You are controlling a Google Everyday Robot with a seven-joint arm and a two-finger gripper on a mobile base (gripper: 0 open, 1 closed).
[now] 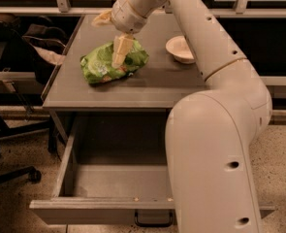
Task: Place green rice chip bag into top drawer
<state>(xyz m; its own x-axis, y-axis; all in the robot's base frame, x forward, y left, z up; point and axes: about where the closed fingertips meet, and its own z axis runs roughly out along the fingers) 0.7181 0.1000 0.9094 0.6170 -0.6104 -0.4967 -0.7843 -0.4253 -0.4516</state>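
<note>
The gripper (119,58) points down at a slant from the wrist and meets the top of the green rice chip bag (100,66), near the bag's middle and a little toward its right side. Whether it has hold of the foil or only rests against it cannot be told from this view. The bag lies crumpled on the grey table top (147,89), left of centre, with a white printed patch on its left part and a reddish one along its lower edge. It is on the table, not in the drawer. A cream round bowl (180,50) sits on the same surface to the right of the bag, well apart from it and closer to the back edge. Below the table top, the top drawer (99,210) is pulled out toward the camera, so that its grey floor and side walls show; its plain flat front runs along the bottom of the view, with a small dark handle (153,221) at its lower edge. The robot's cream arm (215,144) rises from the lower right, hiding the drawer's right part, and bends over the table to the bag. To the left, a dark office chair (7,140) stands on the speckled floor (21,200).
</note>
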